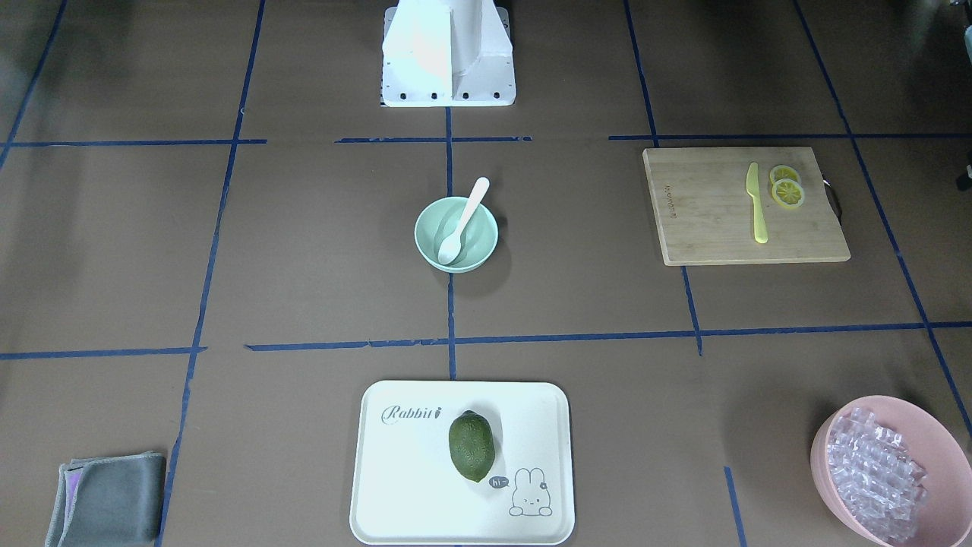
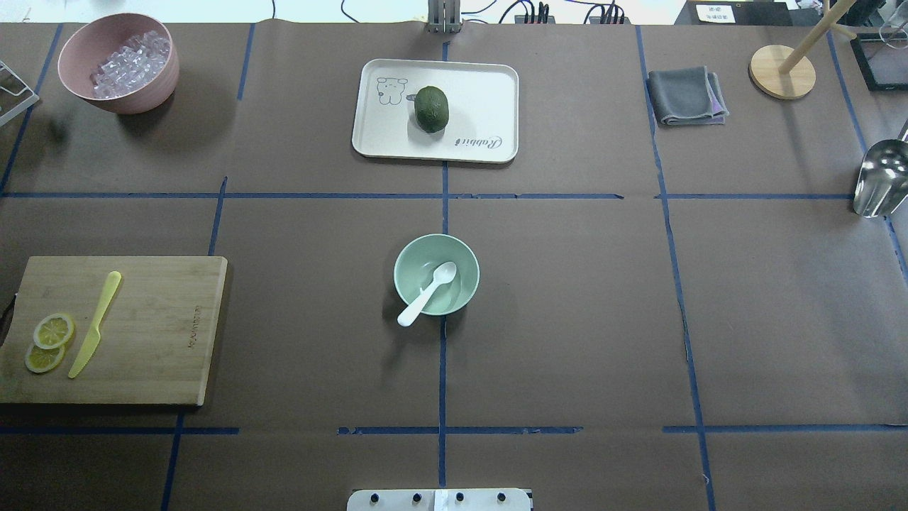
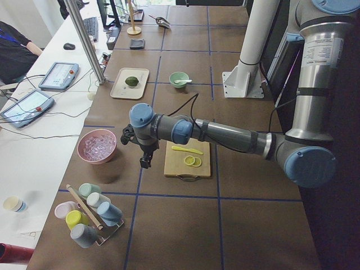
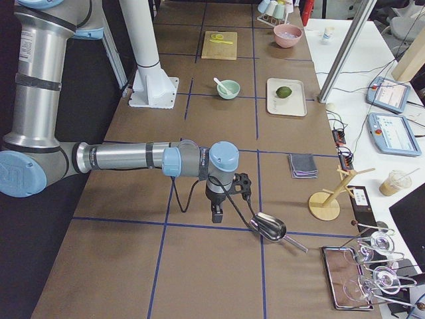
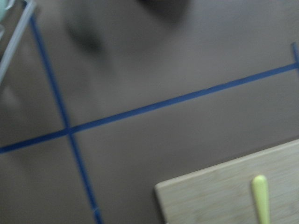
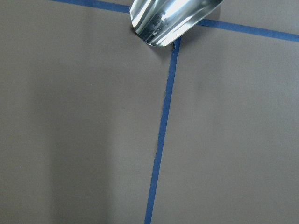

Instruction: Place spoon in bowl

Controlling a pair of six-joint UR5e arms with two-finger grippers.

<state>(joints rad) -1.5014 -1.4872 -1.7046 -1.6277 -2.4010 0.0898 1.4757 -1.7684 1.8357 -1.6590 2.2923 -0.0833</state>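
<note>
Sitting in the bowl: spoon placed, right arm parked, left arm still moving

Spoon (image 2: 428, 292) lies in the mint bowl (image 2: 461, 273). The scoop is down on the inner floor, and the handle leans on the rim and pokes past it toward the robot's base. Task reads as done to me.

Left arm (image 3: 225, 135) reaches out so its jaws hang over bare counter (image 2: 567, 319). They sit between the pink bowl of ice cubes (image 3: 97, 146) and the cutting board (image 3: 187, 158), touching neither. Those jaws are apart; only the side view catches them, and the wrist view is blurred with no fingers in it. Right arm (image 4: 126, 157) has its jaws pointing down, with the metal scoop (image 4: 269, 227) just beside them. Those are apart too.

The mint bowl is well away from both sets of jaws, roughly midway between them. The tray (image 2: 482, 92) with the green fruit (image 2: 431, 108) sits past the mint bowl, on the side away from the robot.

Handling, my guess: the spoon is light, thin stiff plastic, smooth and likely slippery. It would pivot on the rim if nudged. For a regrasp, take the flat handle at its free end outside the rim, jaws closing across the flat faces, not the scoop down inside. The mint bowl looks light too and may slide if the handle gets dragged.
</note>
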